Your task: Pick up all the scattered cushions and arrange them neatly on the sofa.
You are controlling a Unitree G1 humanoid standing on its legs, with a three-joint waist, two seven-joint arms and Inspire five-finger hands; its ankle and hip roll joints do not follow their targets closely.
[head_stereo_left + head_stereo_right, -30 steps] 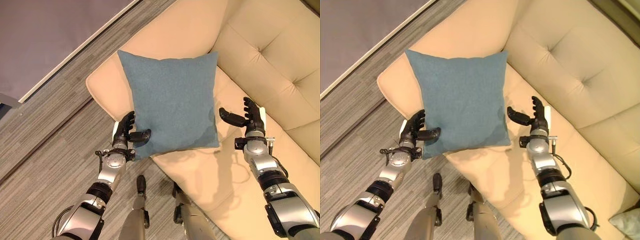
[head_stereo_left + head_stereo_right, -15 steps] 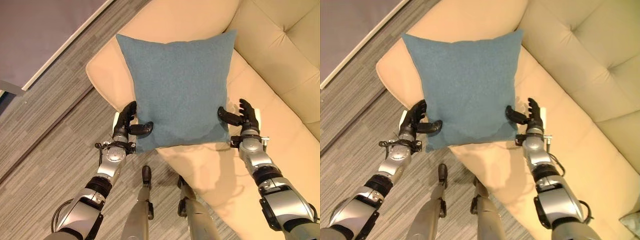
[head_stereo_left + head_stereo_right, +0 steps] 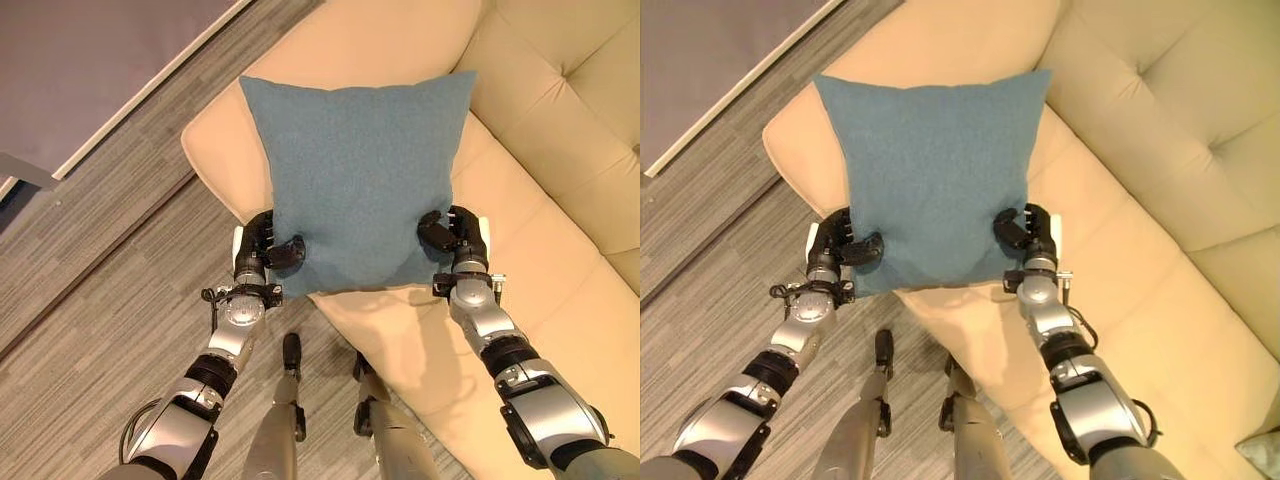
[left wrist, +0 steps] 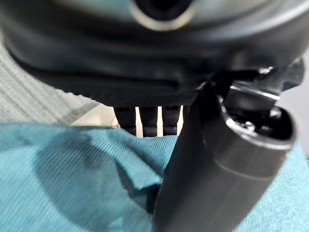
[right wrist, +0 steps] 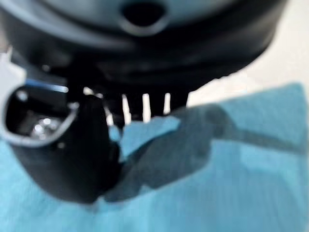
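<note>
A square teal cushion (image 3: 360, 180) is held over the armrest end of the cream sofa (image 3: 560, 190). My left hand (image 3: 266, 250) pinches its lower left corner, thumb on top and fingers underneath. My right hand (image 3: 452, 232) grips the lower right corner the same way. In the left wrist view the thumb (image 4: 212, 169) presses the teal cloth (image 4: 72, 183), with the fingers behind it. The right wrist view has the thumb (image 5: 77, 154) clamped on the cushion (image 5: 217, 183).
The sofa's rounded armrest (image 3: 225, 130) lies under the cushion, the tufted backrest (image 3: 570, 90) to the right. Grey wood-look floor (image 3: 110, 290) spreads left of the sofa, with a purple-grey wall (image 3: 90, 60) at the far left. A pale cushion corner (image 3: 1262, 448) shows at the lower right.
My right hand has moved left and shut on the cushion's lower right corner. The left hand keeps its hold. The cushion sits slightly lower and straighter.
</note>
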